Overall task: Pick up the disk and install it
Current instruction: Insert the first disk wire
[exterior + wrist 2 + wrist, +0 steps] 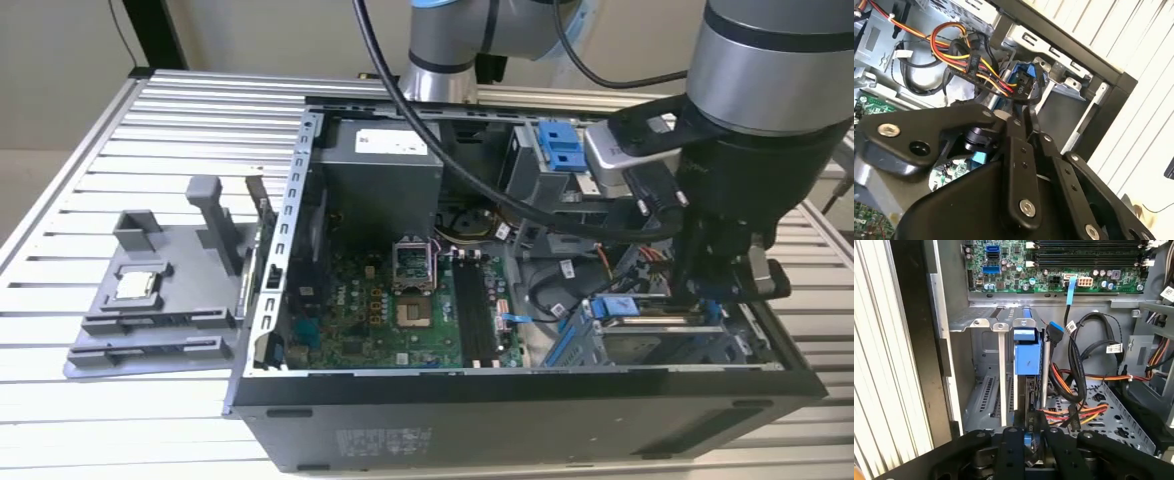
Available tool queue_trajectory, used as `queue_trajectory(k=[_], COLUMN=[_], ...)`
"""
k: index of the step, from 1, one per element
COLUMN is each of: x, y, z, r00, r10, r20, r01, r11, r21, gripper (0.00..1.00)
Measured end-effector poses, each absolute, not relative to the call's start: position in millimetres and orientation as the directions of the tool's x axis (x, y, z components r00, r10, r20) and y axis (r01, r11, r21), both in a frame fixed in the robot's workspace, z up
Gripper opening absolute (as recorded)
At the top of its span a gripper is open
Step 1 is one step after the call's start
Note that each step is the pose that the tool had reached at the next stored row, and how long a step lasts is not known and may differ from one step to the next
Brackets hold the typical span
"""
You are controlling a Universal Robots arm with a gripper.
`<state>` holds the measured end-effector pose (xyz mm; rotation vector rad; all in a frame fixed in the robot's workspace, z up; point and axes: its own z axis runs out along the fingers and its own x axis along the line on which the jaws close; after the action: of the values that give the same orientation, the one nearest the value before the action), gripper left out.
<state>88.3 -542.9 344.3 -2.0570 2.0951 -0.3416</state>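
Install step in hand: gripper is clamped on the disk, standing on edge in the drive cage (blue carrier end showing). Judging by this, the next move calls for a straight push past the cable bundle.

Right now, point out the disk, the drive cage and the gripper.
disk [1026,352]: first wrist view, blue carrier end.
drive cage [985,347]: first wrist view, bare metal wall.
gripper [717,290]: exterior view, at its tips over the cage.
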Motion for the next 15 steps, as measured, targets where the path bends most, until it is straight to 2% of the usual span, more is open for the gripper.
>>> queue_trajectory(k=[4,15], x=[88.3,89.1], y=[-542.9,-543.2], z=[344.4,345.0], r00=[-0.021,0.111], r10=[-0.999,-0.993], r20=[0.029,0.028], r01=[-0.957,-0.950], r11=[0.011,-0.115], r21=[-0.291,-0.291], gripper=[0.00,0.00])
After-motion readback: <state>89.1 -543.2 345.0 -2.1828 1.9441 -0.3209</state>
